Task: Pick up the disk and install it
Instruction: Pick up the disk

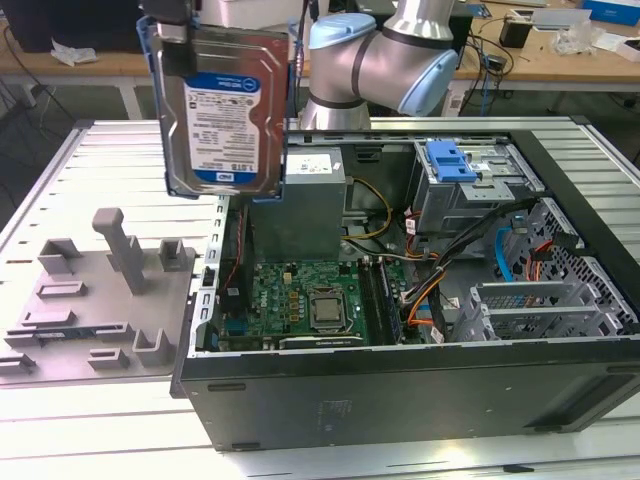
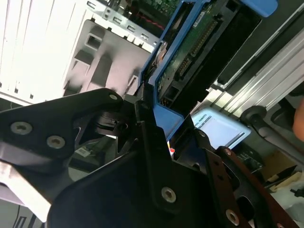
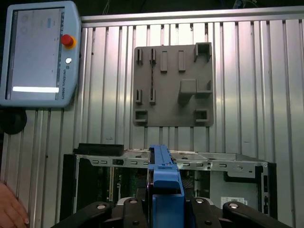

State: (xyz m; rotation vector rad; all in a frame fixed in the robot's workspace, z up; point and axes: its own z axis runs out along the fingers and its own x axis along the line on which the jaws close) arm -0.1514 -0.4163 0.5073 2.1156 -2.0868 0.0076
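Gripper (image 3: 164, 204) clamped on disk (image 1: 225, 110), upright above open computer case (image 1: 400, 385), grey fixture plate (image 1: 60, 300) beside

disk (image 3: 164, 190) cut off by first wrist view's edge

We see the disk (image 1: 222, 110), shiny silver metal in smooth blue plastic; the desk (image 1: 120, 160) under it is ribbed metal.

The ribbed aluminium tabletop (image 1: 90, 430) carries an open black computer case (image 1: 400, 400) and, just beside it, a flat grey fixture plate (image 1: 100, 310).
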